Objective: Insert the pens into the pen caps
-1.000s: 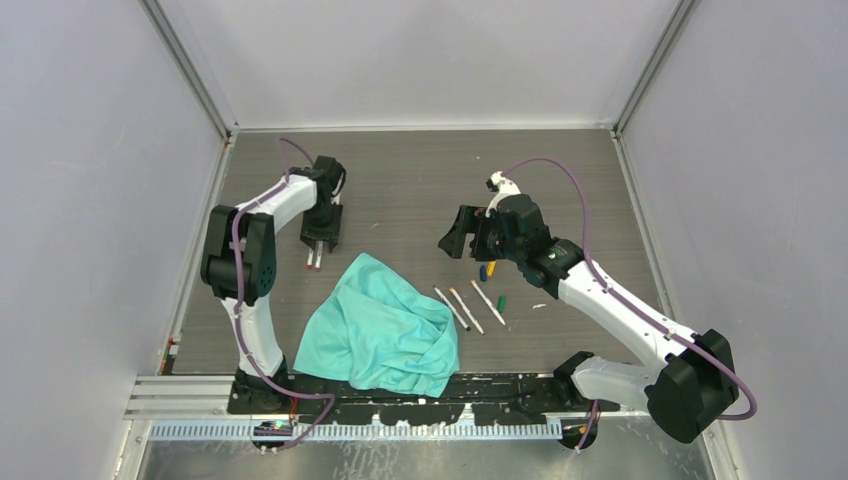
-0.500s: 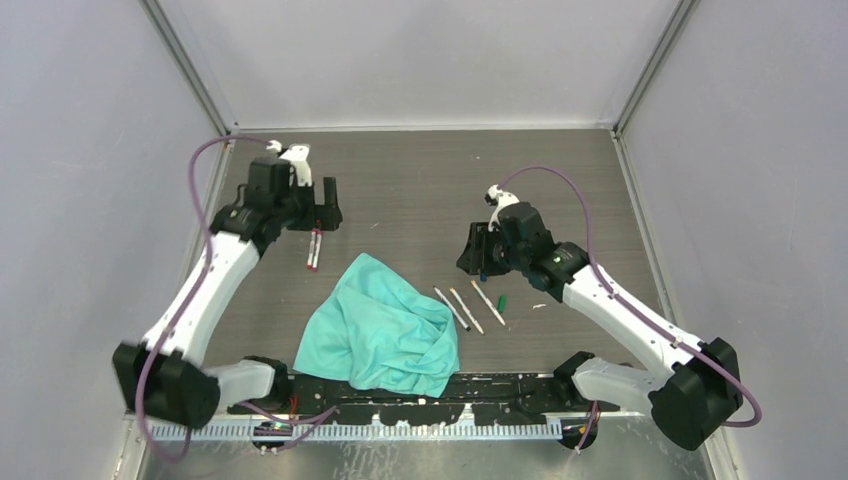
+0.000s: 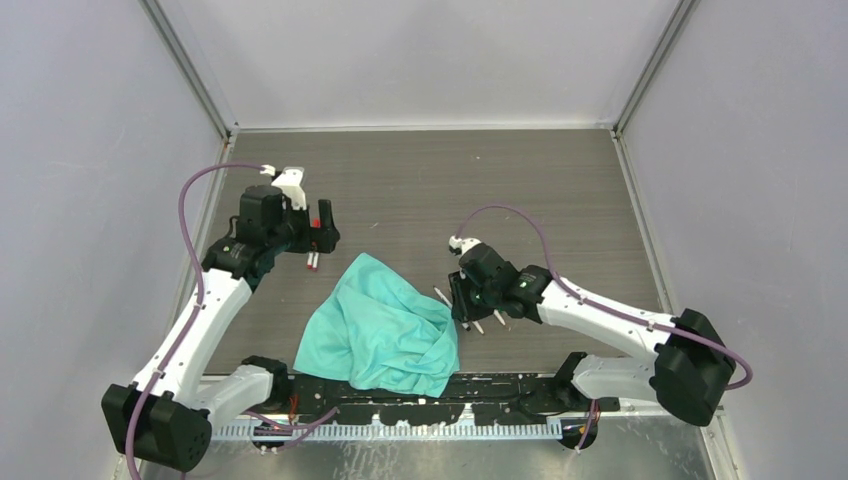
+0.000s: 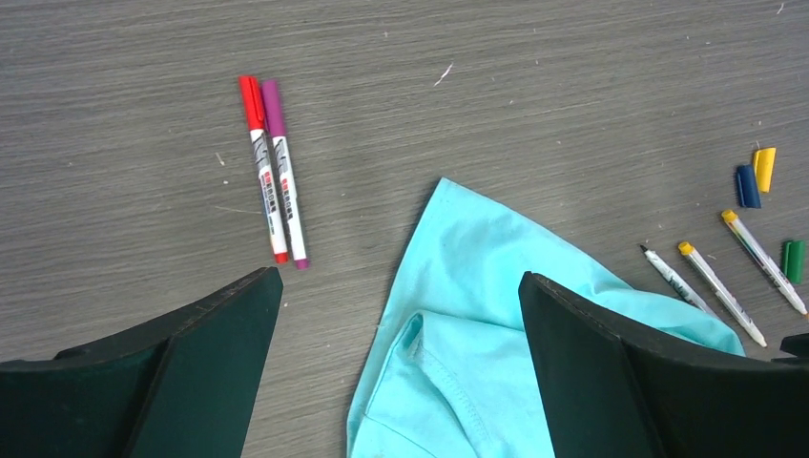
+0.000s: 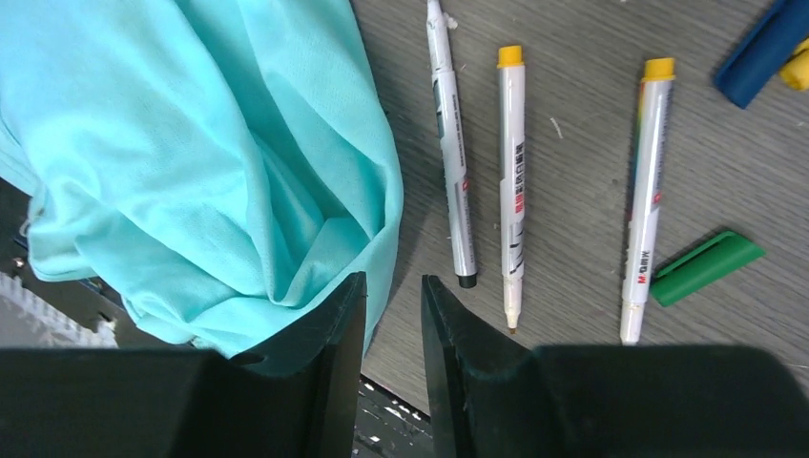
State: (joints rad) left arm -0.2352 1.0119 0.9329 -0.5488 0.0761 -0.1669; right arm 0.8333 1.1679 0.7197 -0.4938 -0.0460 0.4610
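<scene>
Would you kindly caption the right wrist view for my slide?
Right gripper hovers near three uncapped pens, teal cloth and green cap.

Has swung the right end effector (image 3: 462,305) back from the blue cap (image 4: 748,186) and yellow cap (image 4: 765,168) toward the near edge, low over the three uncapped pens (image 5: 512,191), fingers nearly together. Has raised the left end effector (image 3: 322,228) off the two capped pens (image 4: 273,172), spread wide, elbow dropped near-left.

five pens (image 4: 264,172), three loose caps (image 4: 748,186), one teal cloth (image 4: 477,286)
</scene>
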